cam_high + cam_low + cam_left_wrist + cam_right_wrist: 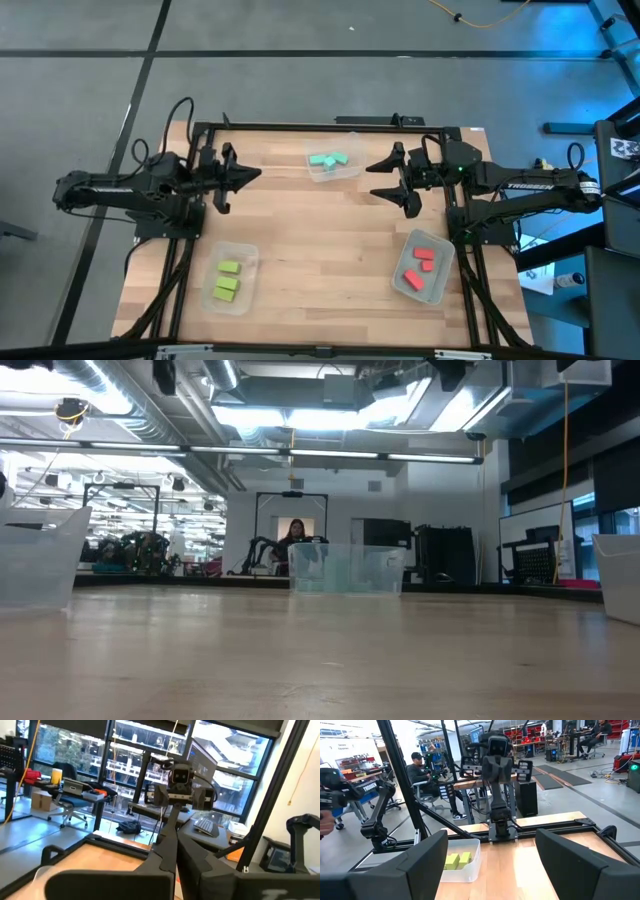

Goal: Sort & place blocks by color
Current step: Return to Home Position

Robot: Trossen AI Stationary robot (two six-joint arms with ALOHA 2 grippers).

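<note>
The blocks lie in three clear tubs on the wooden table (330,235). Teal blocks (328,159) are in the far middle tub, lime green blocks (226,281) in the near left tub, and red-pink blocks (420,265) in the near right tub. My left gripper (252,175) hangs shut above the table's left side and holds nothing; its fingers (170,847) meet at a point. My right gripper (385,185) hangs open above the right side, beside the teal tub. The wide gap between its fingers (492,865) is bare. The green blocks (457,860) show past it.
A black frame (330,126) runs around the table. In the low view the teal tub (345,568) stands mid-table, with tub walls at the left (35,555) and right (620,575). People sit in the room beyond (422,770). The table's middle is bare wood.
</note>
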